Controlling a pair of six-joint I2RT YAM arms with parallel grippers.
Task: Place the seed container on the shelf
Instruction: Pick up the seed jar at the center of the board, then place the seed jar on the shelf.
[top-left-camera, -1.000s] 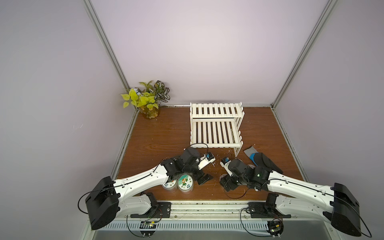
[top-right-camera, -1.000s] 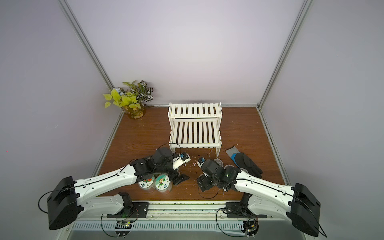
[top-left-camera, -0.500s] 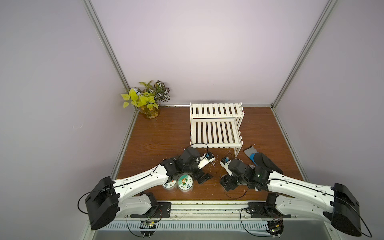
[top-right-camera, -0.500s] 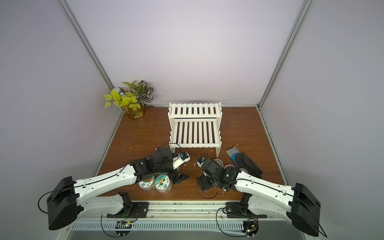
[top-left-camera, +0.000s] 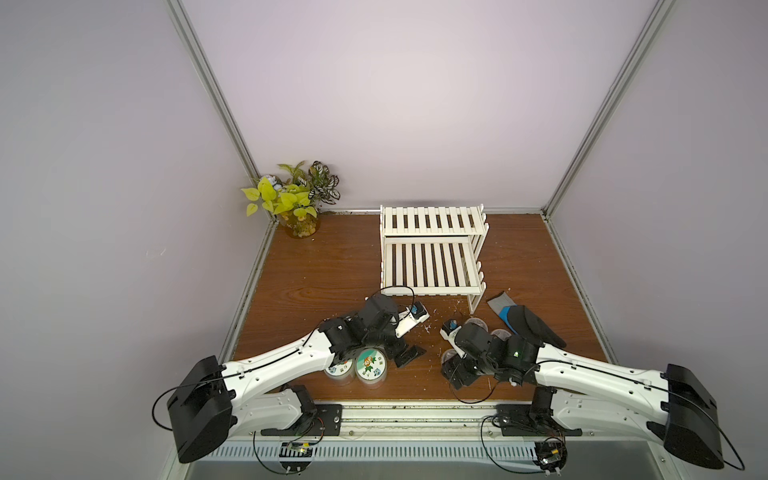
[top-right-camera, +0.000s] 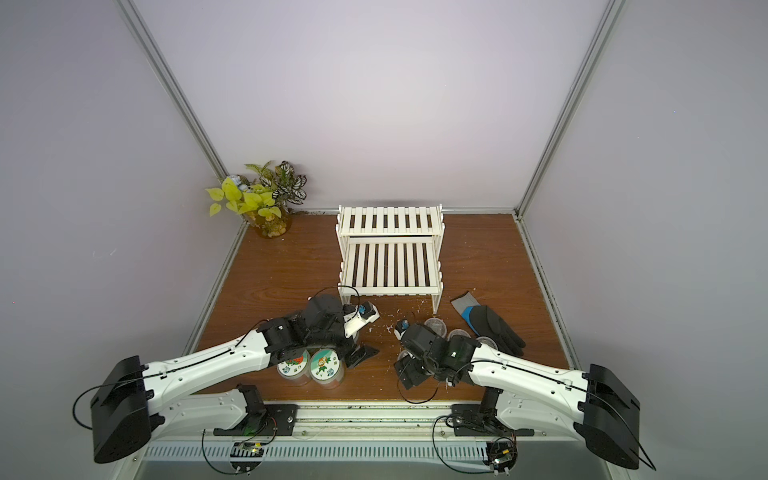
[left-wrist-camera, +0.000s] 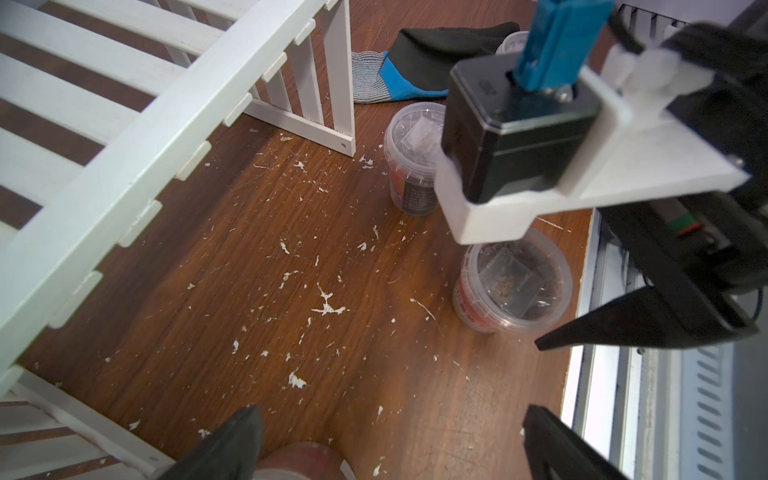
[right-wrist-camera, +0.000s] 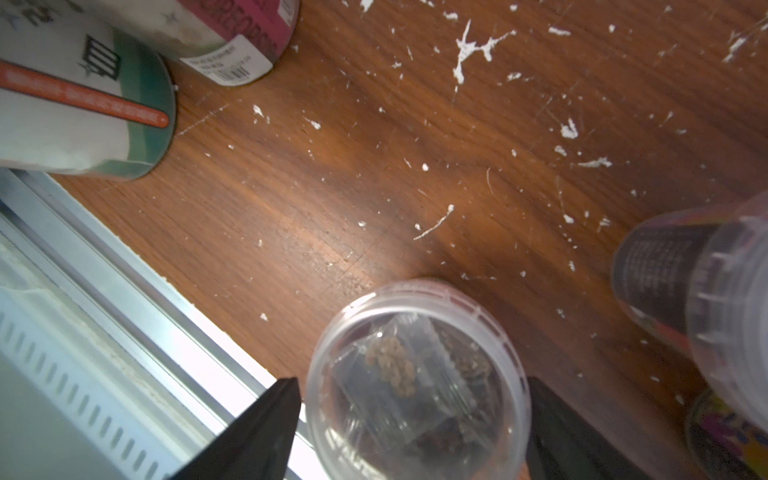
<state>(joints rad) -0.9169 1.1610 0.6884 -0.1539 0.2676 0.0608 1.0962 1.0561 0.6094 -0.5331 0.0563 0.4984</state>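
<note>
Right wrist view puts the small clear plastic seed container (right-wrist-camera: 415, 374), a sachet of seeds inside it, at the lower middle of the frame. It stands on the brown wooden bench (right-wrist-camera: 415, 166), close to the bench's railed edge. The right claw (right-wrist-camera: 411, 388) straddles it with a black finger on either side. A sliver of gap shows on one side, so the claw is part open and, as I judge, not yet gripping.

Left wrist view shows the left claw (left-wrist-camera: 390, 436) spread wide and empty at the bottom of the frame.

In both top views the white slatted two-tier shelf (top-left-camera: 432, 270) (top-right-camera: 388, 266) stands at the centre with both tiers bare, with the left arm and its cable close up at its front edge.

The task is barely begun. Closing on the container, lifting it, carrying it to the shelf and setting it down are all left. Other clear tubs (top-left-camera: 476, 322) and a black glove with a blue band (top-left-camera: 528, 328) lie near.
</note>
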